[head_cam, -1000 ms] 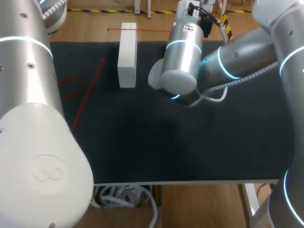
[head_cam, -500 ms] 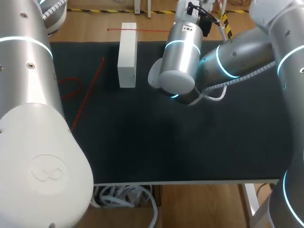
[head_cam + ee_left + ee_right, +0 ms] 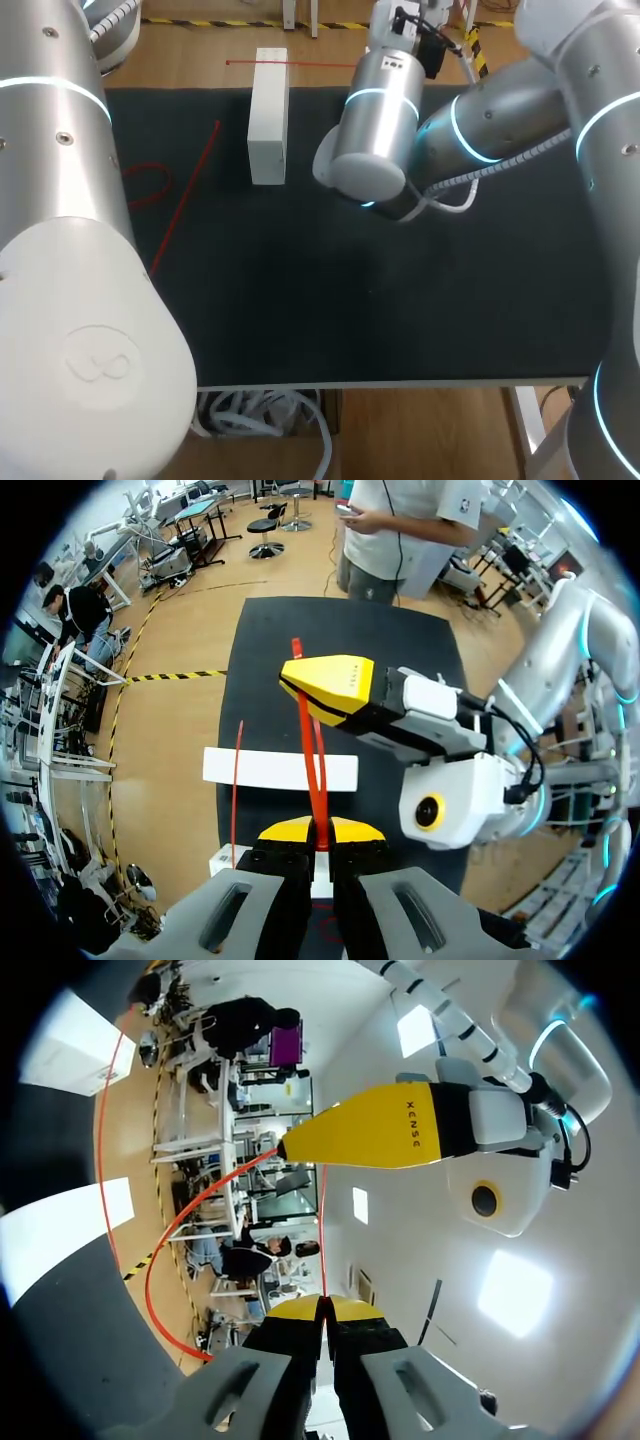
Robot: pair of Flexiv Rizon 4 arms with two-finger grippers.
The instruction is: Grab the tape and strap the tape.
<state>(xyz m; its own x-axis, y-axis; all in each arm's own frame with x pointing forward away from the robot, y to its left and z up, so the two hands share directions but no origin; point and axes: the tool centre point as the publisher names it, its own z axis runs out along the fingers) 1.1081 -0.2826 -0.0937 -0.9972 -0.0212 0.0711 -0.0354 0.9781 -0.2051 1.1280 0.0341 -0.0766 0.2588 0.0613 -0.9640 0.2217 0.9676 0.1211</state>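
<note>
The tape is a thin red strap [image 3: 312, 760]. In the left wrist view my left gripper [image 3: 318, 832] is shut on it, and the strap runs straight up to my right gripper's yellow fingers [image 3: 330, 685] just ahead. In the right wrist view my right gripper [image 3: 322, 1310] is shut on the same strap [image 3: 322, 1250]. That strap rises to the left gripper's yellow fingers [image 3: 385, 1135] and bends away in a loop [image 3: 160, 1250]. Both grippers are hidden in the head view, the right one past the top edge.
A long white box [image 3: 267, 115] lies on the black mat [image 3: 400, 300] at the back, below the grippers in the left wrist view [image 3: 280, 770]. More red strap lies on the mat at the left, a straight piece [image 3: 185, 195] and a loop [image 3: 148, 183].
My right arm has shifted slightly to the left, toward the white box. Both grippers stay shut on the strap.
</note>
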